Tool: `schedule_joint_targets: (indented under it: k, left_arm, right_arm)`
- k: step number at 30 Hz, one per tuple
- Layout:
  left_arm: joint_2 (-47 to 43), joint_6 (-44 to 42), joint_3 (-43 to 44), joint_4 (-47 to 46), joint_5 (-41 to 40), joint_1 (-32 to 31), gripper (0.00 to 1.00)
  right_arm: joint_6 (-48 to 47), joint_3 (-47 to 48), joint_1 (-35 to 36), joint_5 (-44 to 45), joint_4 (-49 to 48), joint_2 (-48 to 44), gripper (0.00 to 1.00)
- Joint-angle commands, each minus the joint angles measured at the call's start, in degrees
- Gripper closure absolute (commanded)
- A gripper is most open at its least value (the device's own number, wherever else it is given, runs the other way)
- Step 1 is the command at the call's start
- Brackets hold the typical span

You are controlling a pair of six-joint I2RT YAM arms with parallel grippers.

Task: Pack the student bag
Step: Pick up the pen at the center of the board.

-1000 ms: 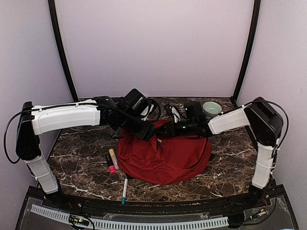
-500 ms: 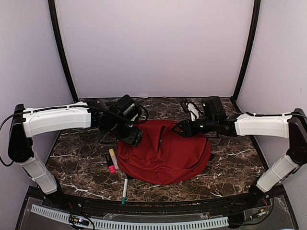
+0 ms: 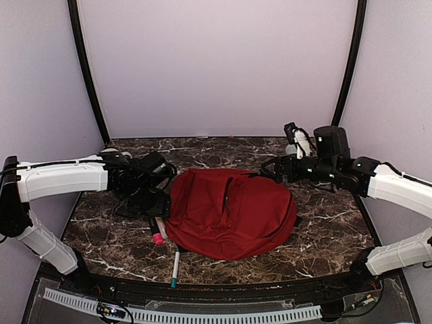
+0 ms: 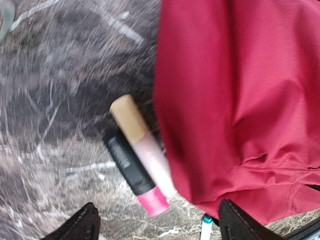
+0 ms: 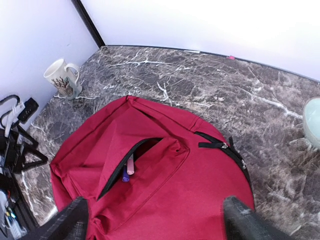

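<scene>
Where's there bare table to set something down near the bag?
Bare marble right of the bag, out to the table edge, and behind it along the wall. Crowded on its left: two cosmetic tubes and a pen.

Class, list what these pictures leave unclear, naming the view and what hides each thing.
- Pens in the student bag pocket, right wrist view: only tips show, fabric covers the rest.
- Bowl, right wrist view: cut by the right edge.
- Teal pen, left wrist view: only one end shows, bottom edge cuts it.
</scene>
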State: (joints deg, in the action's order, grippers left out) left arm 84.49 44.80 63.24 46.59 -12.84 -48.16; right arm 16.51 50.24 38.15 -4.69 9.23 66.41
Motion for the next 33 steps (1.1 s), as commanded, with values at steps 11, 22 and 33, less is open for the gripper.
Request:
schedule_joint_targets:
  k: [11, 22, 33]
  left_arm:
    - [0.15, 11.44, -4.06, 4.4, 3.43, 2.04, 0.38]
    - [4.58, 6.71, -8.06, -4.04, 9.77, 8.07, 0.51]
    - [14.44, 4.03, -5.81, -5.27, 11.82, 8.3, 0.57]
  right_arm:
    - [11.54, 5.64, -3.15, 3.23, 4.54, -1.56, 0.0]
    - [12.2, 10.56, -3.12, 0.38, 11.2, 2.29, 0.01]
    - [11.75, 14.28, -3.14, 3.82, 16.4, 3.6, 0.01]
